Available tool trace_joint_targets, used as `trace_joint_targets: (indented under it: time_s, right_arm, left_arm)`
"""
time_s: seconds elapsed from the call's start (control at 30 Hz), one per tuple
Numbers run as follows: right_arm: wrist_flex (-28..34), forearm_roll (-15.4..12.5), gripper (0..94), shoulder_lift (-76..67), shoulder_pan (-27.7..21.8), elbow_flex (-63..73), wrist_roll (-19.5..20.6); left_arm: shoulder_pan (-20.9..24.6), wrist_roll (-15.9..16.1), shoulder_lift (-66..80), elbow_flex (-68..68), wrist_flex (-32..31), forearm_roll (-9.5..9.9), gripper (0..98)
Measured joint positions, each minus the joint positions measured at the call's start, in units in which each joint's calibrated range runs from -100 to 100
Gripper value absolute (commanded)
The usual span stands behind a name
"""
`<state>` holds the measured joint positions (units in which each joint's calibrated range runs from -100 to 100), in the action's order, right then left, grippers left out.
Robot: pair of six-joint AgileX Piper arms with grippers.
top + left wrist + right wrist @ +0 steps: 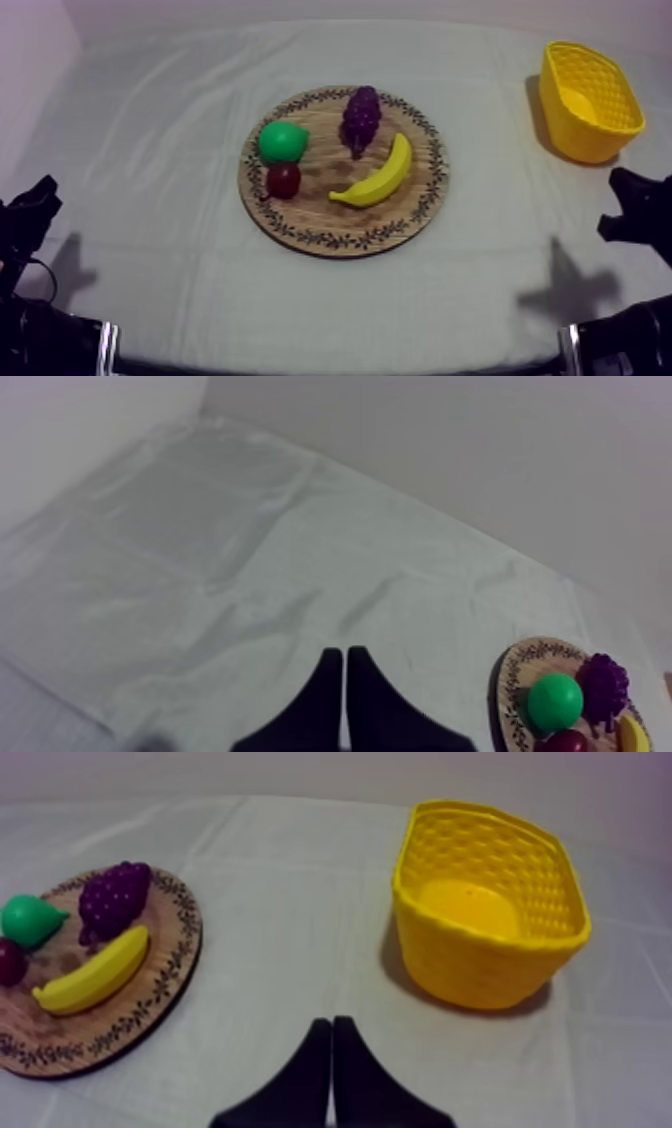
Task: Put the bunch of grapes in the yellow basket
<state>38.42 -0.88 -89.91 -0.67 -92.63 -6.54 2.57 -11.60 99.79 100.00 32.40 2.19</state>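
**Jaws closed, nothing held**

The bunch of grapes (pixel 361 117) lies on your wooden board (pixel 312 216) with pear (pixel 282 141), banana (pixel 380 178) and small red fruit (pixel 283 180). The yellow basket (pixel 590 135) stands well apart, bottom bare. Both the left jaws and right jaws are pressed together.

I was working at a robot test bench in what looked like a lab room, not a home. The table (pixel 330 310) lay under a plain grey-white cloth, with bare pale walls (pixel 35 40) behind it. My left arm (pixel 25 225) and right arm (pixel 640 215) stood at its sides. The only props were plastic toy fruit (pixel 380 178) on a round wooden board (pixel 390 215) and a yellow basket (pixel 580 140).
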Motion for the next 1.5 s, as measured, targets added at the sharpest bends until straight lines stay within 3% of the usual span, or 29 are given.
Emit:
trace_joint_targets:
  time_s: [0.33, 0.67, 0.87, 1.23, 1.5]
  right_arm:
    - [7.4, -3.6, 0.4, 21.3, 1.5, 25.4, -0.5]
    - [26.4, -7.6, 0.4, 48.7, 2.7, 60.7, 0.3]
    - [34.9, -7.2, 0.3, 63.4, 6.2, 79.6, 2.9]
    - [38.2, -3.3, 0.6, 82.8, 16.9, 96.7, 10.6]
    - [35.6, -0.1, 1.9, 95.8, 21.7, 101.5, 16.6]
  left_arm:
    - [0.0, 0.0, 0.0, 0.0, 0.0, 0.00, 0.1]
    - [0.0, 0.0, 0.0, 0.0, 0.0, 0.00, 0.1]
    - [0.0, 0.0, 0.0, 0.0, 0.0, 0.00, 0.1]
    - [0.0, 0.0, 0.0, 0.0, 0.0, 0.00, 0.1]
    - [0.0, 0.0, 0.0, 0.0, 0.0, 0.00, 0.1]
